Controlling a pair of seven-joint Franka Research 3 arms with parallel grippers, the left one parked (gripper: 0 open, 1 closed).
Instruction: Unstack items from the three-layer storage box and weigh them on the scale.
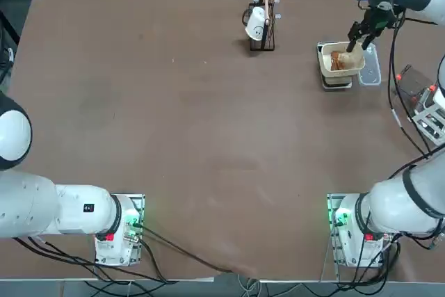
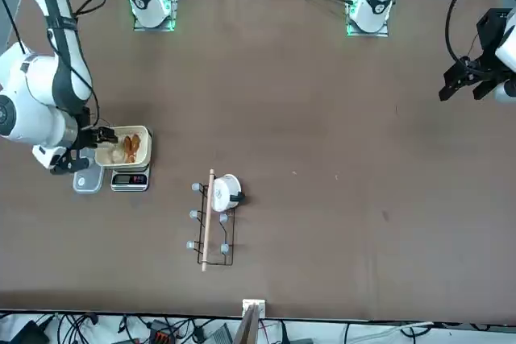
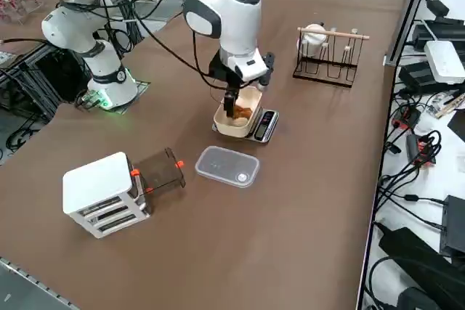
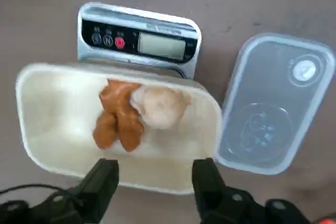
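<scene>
Top view: scale (image 1: 336, 81) with cream bowl (image 1: 341, 59) sits near the table's far right corner; right pincer (image 1: 357, 33) hangs over the bowl's far rim.

Front view: wide bare table (image 2: 322, 118) beyond the wire rack (image 2: 214, 219).

Right side view: storage box (image 3: 102, 194) stands near the left edge, clear lid (image 3: 227, 166) between it and the scale.

Right wrist view: fingers (image 4: 102, 182) spread, empty; items (image 4: 136, 111) lie in the bowl

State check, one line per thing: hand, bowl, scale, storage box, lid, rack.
right hand: open, empty, above the bowl's rim
cream bowl: on the scale, holds the items
items: reddish-brown and tan lumps, touching
scale: display blank
clear lid: flat on table beside scale
storage box: one drawer out beside it
wire rack: upright, white cup hanging
</scene>
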